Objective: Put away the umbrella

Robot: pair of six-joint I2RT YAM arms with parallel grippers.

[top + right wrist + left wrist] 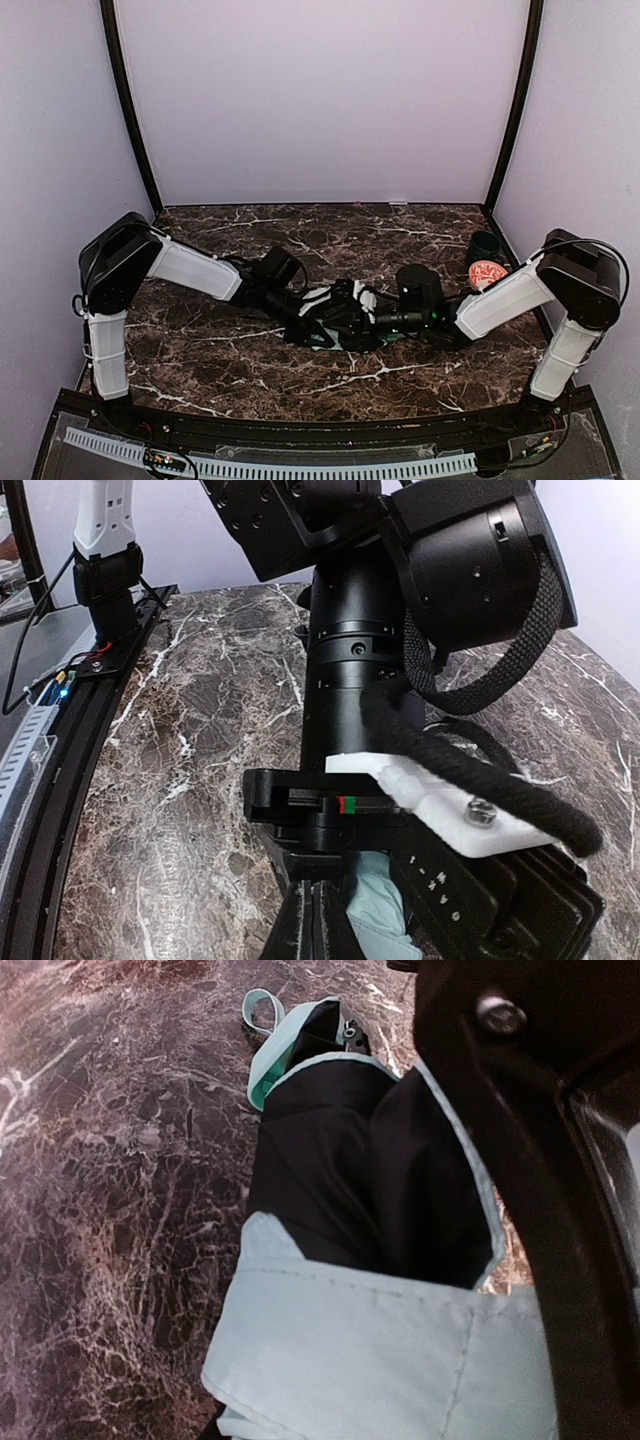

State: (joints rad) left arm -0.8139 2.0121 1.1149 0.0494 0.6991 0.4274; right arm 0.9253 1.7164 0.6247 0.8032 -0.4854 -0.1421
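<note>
the umbrella (340,318) is laid crosswise, met equally close by the left gripper (300,312) at its left part and the right gripper (385,322) near its middle; whether either is clamped can't be told

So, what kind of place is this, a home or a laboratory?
Probably a robot test booth, not a home: plain pale walls enclose a marble-patterned table, and a left arm and a right arm are bolted at its near edge.
</note>
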